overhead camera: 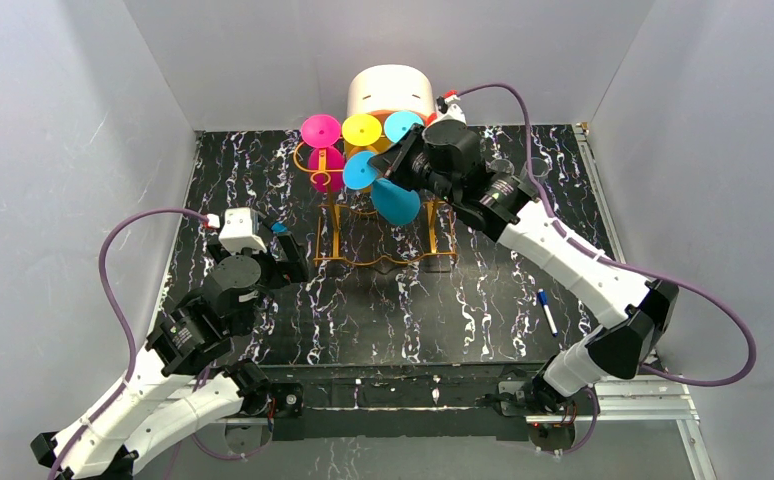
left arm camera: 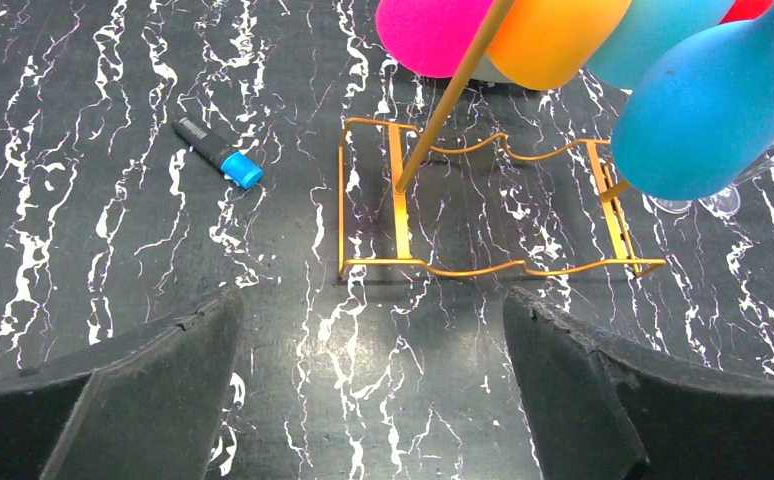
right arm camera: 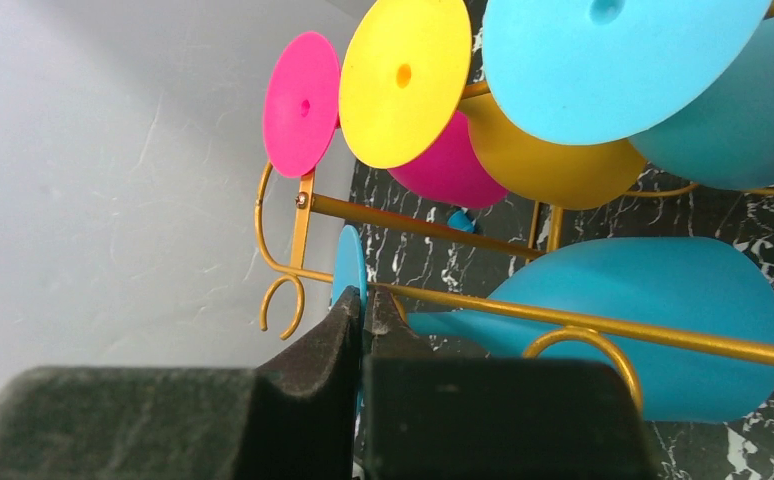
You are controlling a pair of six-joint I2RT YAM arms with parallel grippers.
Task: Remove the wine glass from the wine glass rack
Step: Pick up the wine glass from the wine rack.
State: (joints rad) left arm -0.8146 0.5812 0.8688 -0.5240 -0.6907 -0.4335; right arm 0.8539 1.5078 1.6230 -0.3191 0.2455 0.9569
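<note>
Grip stage: right gripper (right arm camera: 363,330) is clamped tight on the disc foot of the sky-blue wine glass (right arm camera: 643,320); next, likely draw it wristward off the orange-gold wire rack (right arm camera: 433,225).

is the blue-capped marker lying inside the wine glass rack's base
No, the marker lies outside the base of the wine glass rack, to its left in the left wrist view.

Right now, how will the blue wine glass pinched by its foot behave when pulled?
Likely light: the right fingers hold the blue wine glass by its thin foot alone. It may pivot, bowl beyond the grip. Opaque matte finish suggests plastic.
</note>
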